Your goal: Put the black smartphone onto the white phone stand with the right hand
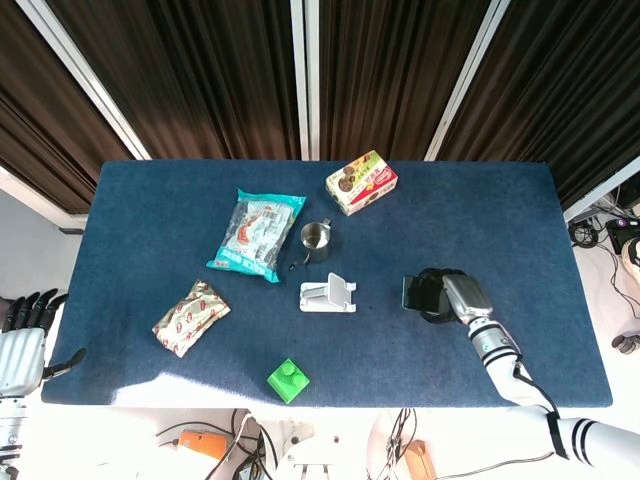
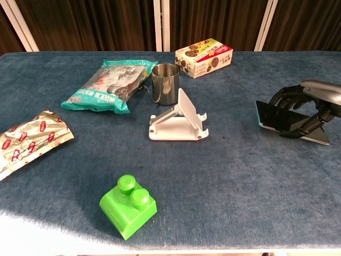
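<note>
The black smartphone (image 2: 274, 120) is gripped in my right hand (image 2: 301, 109) at the right of the table, tilted and lifted off the blue cloth; fingers wrap over its top and the thumb holds its near edge. In the head view the smartphone (image 1: 418, 293) and right hand (image 1: 450, 295) lie to the right of the white phone stand (image 1: 328, 294). The stand (image 2: 178, 118) sits near the table's middle, its back plate raised, nothing on it. My left hand (image 1: 22, 330) hangs off the table's left edge, fingers apart, holding nothing.
A steel cup (image 2: 164, 83) stands just behind the stand. A teal snack bag (image 2: 109, 85), a cookie box (image 2: 204, 57), a silver-red packet (image 2: 29, 140) and a green block (image 2: 128, 206) lie around the blue table (image 2: 224, 176).
</note>
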Controlling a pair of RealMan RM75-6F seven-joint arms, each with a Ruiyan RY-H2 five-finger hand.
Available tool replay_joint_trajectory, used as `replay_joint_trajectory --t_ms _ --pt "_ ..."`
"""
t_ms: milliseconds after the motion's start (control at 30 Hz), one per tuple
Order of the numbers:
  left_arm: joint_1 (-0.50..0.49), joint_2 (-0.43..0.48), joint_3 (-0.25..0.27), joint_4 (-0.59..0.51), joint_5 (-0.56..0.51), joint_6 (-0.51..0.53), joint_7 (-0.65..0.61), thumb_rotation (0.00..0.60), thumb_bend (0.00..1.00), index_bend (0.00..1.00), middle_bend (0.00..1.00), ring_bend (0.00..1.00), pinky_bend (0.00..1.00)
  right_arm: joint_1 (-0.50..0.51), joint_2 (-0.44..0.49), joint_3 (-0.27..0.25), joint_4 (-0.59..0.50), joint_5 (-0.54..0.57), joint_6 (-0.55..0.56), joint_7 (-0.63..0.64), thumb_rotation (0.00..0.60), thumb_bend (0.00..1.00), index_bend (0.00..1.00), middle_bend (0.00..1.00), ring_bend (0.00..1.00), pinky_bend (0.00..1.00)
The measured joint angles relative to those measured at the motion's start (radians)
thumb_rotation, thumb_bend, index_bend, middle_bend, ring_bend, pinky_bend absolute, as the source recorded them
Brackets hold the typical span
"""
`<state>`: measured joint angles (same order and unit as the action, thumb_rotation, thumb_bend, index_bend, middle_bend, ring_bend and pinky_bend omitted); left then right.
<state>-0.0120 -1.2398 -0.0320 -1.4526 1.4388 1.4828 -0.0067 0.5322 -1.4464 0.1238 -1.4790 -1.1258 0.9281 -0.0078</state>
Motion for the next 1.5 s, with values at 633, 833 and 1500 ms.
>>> replay_joint_trajectory --t_ms 633,833,1500 --pt "0.0 0.011 -0.001 -0.009 -0.003 0.0 0.004 0.6 0.12 0.14 0.07 0.01 0.0 0.034 -0.022 0.072 -0.097 -0.275 0.106 0.386 0.6 0.45 0.64 0.46 0.36 0.47" --pt "0.0 0.012 -0.003 -0.007 -0.005 0.0 0.003 0.6 0.12 0.14 0.07 0.01 0.0 0.054 -0.16 0.091 -0.068 -0.276 0.136 0.447 0.6 0.45 0.63 0.46 0.36 0.47" --pt "-0.003 0.004 -0.002 0.01 -0.013 -0.015 -0.008 0.6 0.12 0.14 0.07 0.01 0.0 0.112 -0.376 0.119 0.15 -0.27 0.153 0.586 0.6 0.46 0.56 0.43 0.31 0.41"
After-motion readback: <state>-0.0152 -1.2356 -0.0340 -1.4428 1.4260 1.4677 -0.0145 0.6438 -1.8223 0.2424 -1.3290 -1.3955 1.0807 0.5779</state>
